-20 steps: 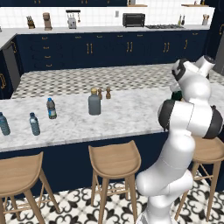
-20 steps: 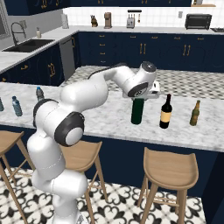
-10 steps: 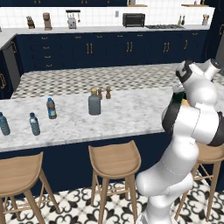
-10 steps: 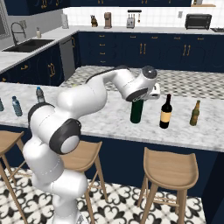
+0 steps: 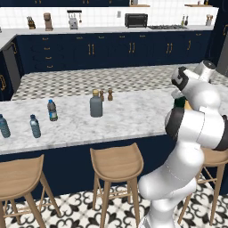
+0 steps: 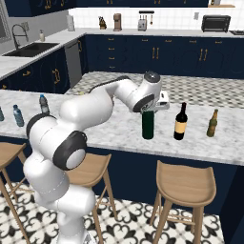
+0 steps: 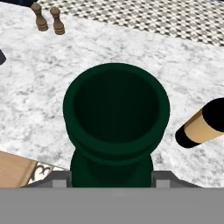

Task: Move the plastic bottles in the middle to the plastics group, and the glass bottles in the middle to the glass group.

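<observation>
Dark-green bottle (image 6: 148,126) upright, directly under the end effector (image 6: 151,107).

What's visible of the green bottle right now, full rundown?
The green bottle is dark green, glassy, unlabelled, slim, with a flared open mouth. It stands upright on the marble counter, left of the cream-labelled wine bottle. The gripper sits over its neck, fingers at either side; contact unclear.

You face a white marble island counter (image 5: 133,116) with 3 wooden stools (image 5: 116,164) beneath. Navy cabinets (image 5: 111,49) run at 12 o'clock below white tiled wall (image 5: 102,17). Patterned tile floor (image 5: 89,209); sink (image 6: 28,49) at 10 o'clock.
</observation>
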Robot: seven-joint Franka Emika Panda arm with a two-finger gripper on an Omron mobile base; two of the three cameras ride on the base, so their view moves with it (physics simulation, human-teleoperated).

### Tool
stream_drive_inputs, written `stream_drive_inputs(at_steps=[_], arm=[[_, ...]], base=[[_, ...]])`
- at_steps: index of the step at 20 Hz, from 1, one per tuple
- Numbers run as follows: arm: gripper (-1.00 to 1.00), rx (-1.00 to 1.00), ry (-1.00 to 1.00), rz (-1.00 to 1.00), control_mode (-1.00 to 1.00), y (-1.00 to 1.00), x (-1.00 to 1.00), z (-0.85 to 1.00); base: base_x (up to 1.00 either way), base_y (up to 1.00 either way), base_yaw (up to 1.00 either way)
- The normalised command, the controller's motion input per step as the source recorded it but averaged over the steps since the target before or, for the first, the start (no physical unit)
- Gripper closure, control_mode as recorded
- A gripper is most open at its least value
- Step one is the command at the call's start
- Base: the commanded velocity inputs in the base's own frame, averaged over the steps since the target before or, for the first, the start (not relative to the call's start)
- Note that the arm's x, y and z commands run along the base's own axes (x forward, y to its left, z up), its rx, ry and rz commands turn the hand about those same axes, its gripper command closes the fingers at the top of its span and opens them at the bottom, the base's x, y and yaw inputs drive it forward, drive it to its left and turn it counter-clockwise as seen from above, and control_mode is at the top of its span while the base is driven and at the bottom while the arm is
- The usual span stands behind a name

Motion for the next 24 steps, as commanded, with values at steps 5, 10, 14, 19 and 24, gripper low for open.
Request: stream_drive_inputs(at_steps=[5,10,14,19,24], arm=[[1.00,-0.01,0.04,0.00,-1.00,0.00,0.05,-0.24],[1.00,0.00,0.01,0.00,-1.00,-0.02,0.17,-0.01],[1.00,0.00,0.01,0.00,-1.00,0.00,0.32,0.00],[1.00,0.00,0.00,0.00,-1.00,0.00,0.18,0.00],[1.00,0.00,0.00,0.00,-1.00,-0.02,0.00,-0.07]], base=[[0.00,0.00,0.00],[0.00,0.00,0.00],[0.00,0.00,0.00],[0.00,0.00,0.00],[0.00,0.00,0.00]])
